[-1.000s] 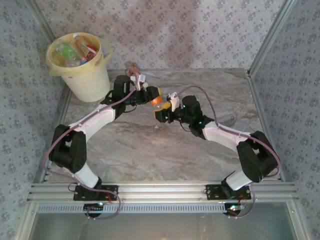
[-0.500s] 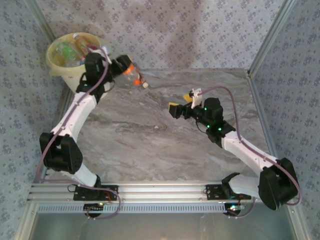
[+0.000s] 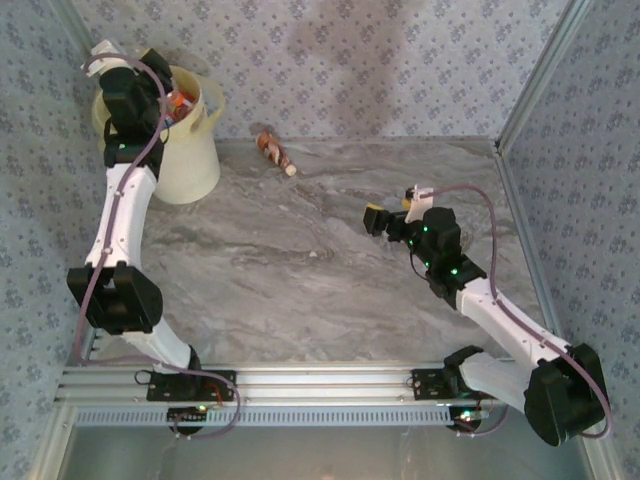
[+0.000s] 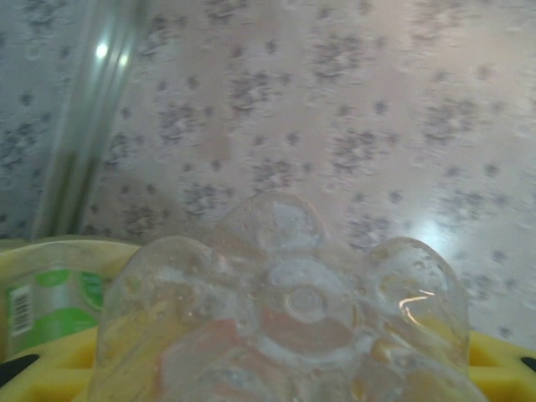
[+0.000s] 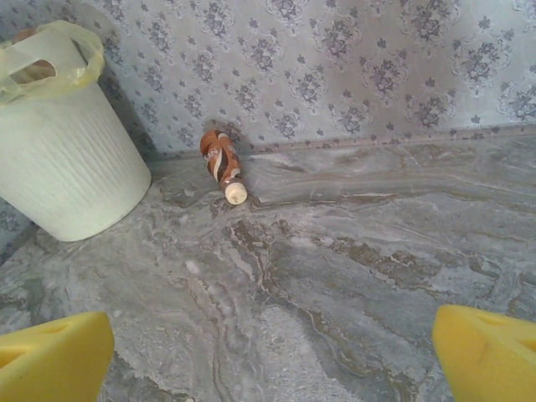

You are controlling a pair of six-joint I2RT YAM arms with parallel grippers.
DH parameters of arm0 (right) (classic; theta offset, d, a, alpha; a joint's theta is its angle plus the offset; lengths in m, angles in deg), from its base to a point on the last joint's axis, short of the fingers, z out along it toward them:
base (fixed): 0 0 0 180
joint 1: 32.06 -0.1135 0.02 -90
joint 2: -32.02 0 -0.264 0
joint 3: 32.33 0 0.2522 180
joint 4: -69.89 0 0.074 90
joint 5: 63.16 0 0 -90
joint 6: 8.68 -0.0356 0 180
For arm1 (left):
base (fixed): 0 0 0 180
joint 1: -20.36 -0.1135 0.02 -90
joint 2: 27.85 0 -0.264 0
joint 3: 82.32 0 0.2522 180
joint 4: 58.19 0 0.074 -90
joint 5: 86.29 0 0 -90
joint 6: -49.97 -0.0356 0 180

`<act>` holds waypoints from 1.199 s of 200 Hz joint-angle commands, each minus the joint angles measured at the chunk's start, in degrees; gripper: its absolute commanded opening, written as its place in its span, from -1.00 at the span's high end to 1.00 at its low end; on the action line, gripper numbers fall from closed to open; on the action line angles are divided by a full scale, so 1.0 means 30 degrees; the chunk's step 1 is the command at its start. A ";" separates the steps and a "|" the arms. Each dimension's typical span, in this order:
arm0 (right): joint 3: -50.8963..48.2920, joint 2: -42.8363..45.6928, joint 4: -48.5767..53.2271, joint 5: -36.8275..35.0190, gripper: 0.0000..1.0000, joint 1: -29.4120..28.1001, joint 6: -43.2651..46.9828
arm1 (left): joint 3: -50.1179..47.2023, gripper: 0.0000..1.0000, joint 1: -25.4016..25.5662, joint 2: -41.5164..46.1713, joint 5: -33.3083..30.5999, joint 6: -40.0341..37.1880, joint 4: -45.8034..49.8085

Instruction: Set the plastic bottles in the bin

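My left gripper (image 3: 168, 98) hangs over the mouth of the cream-yellow bin (image 3: 192, 152), shut on a clear plastic bottle (image 4: 285, 335) with orange-red colouring. The left wrist view looks straight at that bottle's lobed base, with the bin's yellow rim (image 4: 50, 373) below it and a green-labelled bottle (image 4: 48, 306) inside. A brown bottle (image 3: 272, 150) with a white cap lies on the table near the back wall, just right of the bin. My right gripper (image 3: 390, 215) is open above the table's right middle, well short of the brown bottle (image 5: 219, 159), with nothing between its yellow fingers (image 5: 50, 364).
Patterned walls close in the back and both sides. A metal frame post (image 4: 92, 117) stands behind the bin (image 5: 67, 167). The marble tabletop (image 3: 300, 270) lies bare between the arms.
The right gripper opened and drew back to the right. The left arm carried the orange-labelled bottle from the table's middle up over the bin. The brown bottle has not moved.
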 commanded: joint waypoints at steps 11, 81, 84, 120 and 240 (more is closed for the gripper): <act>0.0216 -0.0327 0.0322 -0.0291 -1.00 0.0087 -0.0342 | 0.1516 -0.13 -0.1268 -0.1259 -0.0003 0.2000 0.1344; 0.0288 -0.0535 0.0832 -0.0513 -1.00 0.0093 -0.0330 | 0.7705 -0.21 -0.2041 -0.5144 0.1870 0.3523 0.9973; 0.0310 -0.0535 0.0882 -0.0511 -1.00 0.0087 -0.0323 | 0.8121 -0.25 -0.2030 -0.5381 0.1884 0.3561 1.0465; 0.0369 -0.0465 0.1282 -0.0607 -1.00 0.0089 -0.0349 | 1.4753 -0.72 -0.2000 -0.8601 0.2090 0.3713 1.6394; 0.0142 -0.0447 0.1452 -0.1312 -1.00 0.0108 -0.0394 | 1.7483 -0.95 0.0870 -0.8644 0.1222 0.0992 1.7869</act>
